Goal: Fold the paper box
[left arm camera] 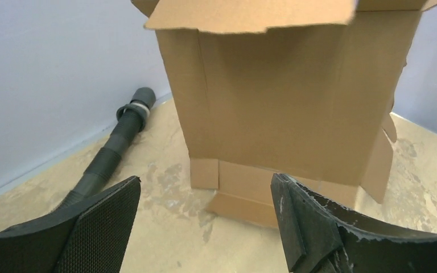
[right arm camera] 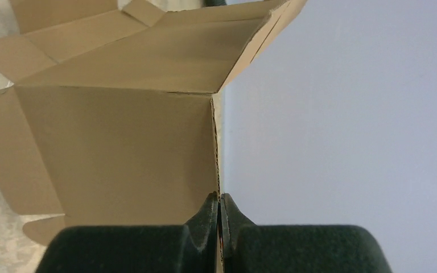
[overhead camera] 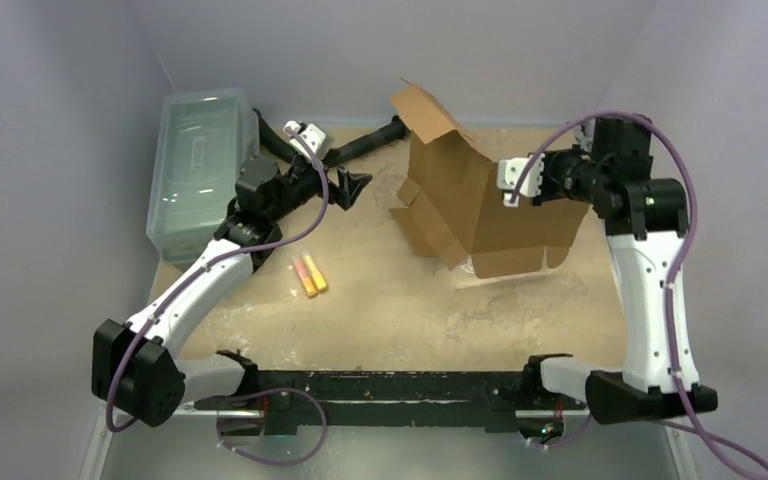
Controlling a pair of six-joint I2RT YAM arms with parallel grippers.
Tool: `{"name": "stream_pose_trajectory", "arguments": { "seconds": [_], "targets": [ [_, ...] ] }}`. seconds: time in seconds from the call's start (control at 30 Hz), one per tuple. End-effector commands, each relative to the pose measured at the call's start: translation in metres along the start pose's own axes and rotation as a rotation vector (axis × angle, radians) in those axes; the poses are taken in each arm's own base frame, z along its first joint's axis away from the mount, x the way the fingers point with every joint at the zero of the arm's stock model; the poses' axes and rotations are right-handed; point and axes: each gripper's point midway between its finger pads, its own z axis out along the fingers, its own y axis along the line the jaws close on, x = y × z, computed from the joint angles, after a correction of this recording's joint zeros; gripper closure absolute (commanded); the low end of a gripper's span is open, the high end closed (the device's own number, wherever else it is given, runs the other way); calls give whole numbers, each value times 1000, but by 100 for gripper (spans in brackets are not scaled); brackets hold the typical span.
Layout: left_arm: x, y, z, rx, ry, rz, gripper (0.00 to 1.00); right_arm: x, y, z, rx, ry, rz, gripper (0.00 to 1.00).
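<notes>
The paper box (overhead camera: 480, 205) is a brown corrugated cardboard sheet held upright at the back middle of the table, its panels bent and flaps sticking out at top and bottom left. My right gripper (overhead camera: 523, 185) is shut on its right edge; the right wrist view shows the thin cardboard edge (right arm camera: 218, 170) pinched between the closed fingers (right arm camera: 219, 211). My left gripper (overhead camera: 352, 187) is open and empty, left of the box and apart from it. In the left wrist view the box (left arm camera: 284, 102) stands in front of the spread fingers (left arm camera: 205, 224).
A clear plastic lidded bin (overhead camera: 198, 170) stands at the back left. Two small orange-yellow sticks (overhead camera: 309, 274) lie on the table left of centre. A dark ribbed hose (overhead camera: 365, 143) lies along the back wall, also in the left wrist view (left arm camera: 111, 151).
</notes>
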Motion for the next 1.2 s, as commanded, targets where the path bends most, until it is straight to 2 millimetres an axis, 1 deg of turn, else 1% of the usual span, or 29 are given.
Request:
{"name": "stream_pose_trajectory", "arguments": {
  "seconds": [0.0,0.1,0.2,0.37,0.47,0.57,0.67,0.7,0.77,0.83,0.87,1.0,1.17],
  "targets": [
    [-36,-10,4,139,-190,54,17,-34,-12,-43,81,-69,-176,99],
    [-35,-15,3,208,-269,62,18,-42,-14,-56,105,-81,-155,99],
    [-33,-15,6,230,-320,75,18,-48,-13,-62,109,-102,-129,99],
    [-12,-8,16,223,-284,51,17,-55,-17,-70,133,-121,-101,99],
    [-2,-14,18,260,-298,-23,16,-63,-20,-75,137,-152,-93,99],
    [14,-24,17,324,-304,-123,16,-67,-22,-75,138,-172,-84,99],
    [40,-31,16,366,-269,-246,16,-66,-18,-70,118,-177,-76,99],
    [45,-34,15,381,-271,-278,17,-64,-17,-68,111,-176,-75,99],
    [60,-36,15,394,-262,-348,17,-64,-15,-65,100,-178,-77,99],
    [75,-35,18,389,-260,-406,17,-66,-15,-65,95,-191,-77,99],
    [78,-36,20,398,-263,-419,17,-68,-15,-66,94,-199,-79,99],
    [84,-36,34,447,-268,-446,16,-75,-18,-72,100,-218,-87,99],
    [85,-29,49,439,-261,-379,15,-81,-19,-81,110,-229,-103,99]
  ]
}}
